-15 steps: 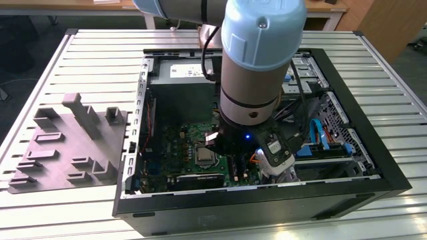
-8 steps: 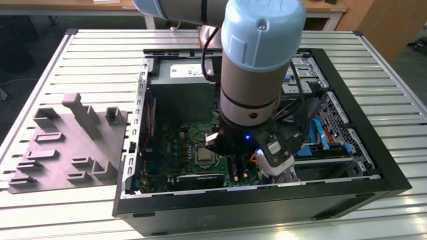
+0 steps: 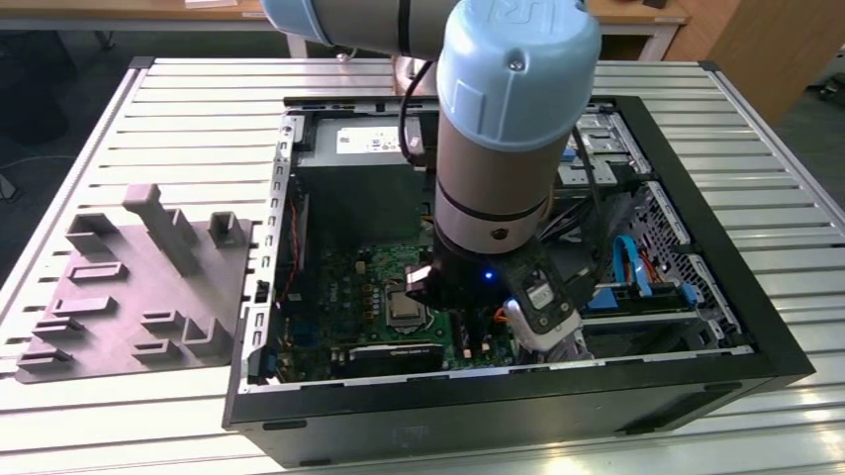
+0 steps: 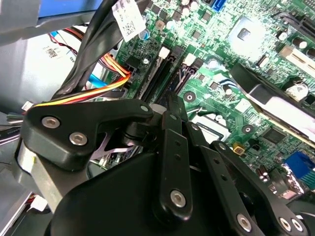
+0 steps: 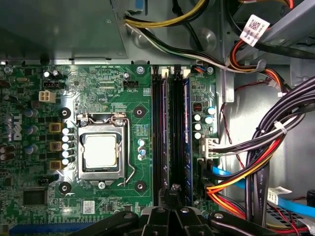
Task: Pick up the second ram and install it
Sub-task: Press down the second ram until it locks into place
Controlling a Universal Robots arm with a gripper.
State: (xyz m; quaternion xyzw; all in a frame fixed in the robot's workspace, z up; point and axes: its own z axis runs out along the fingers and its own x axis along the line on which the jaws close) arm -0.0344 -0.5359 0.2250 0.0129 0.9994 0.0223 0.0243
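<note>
Black gripper (image 5: 172,192) hovers at one end of the long black slot strips (image 5: 158,137). A thin blue circuit stick (image 5: 186,137) is seated lengthwise just beside. I hold nothing.

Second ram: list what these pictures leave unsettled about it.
- Exterior view: the arm covers the board's middle, so the slots there are hidden.
- First wrist view: the gripper overlaps the slot strips; it does not hold the second ram.
- Second wrist view: the gripper's black body blocks the near slot ends.
</note>
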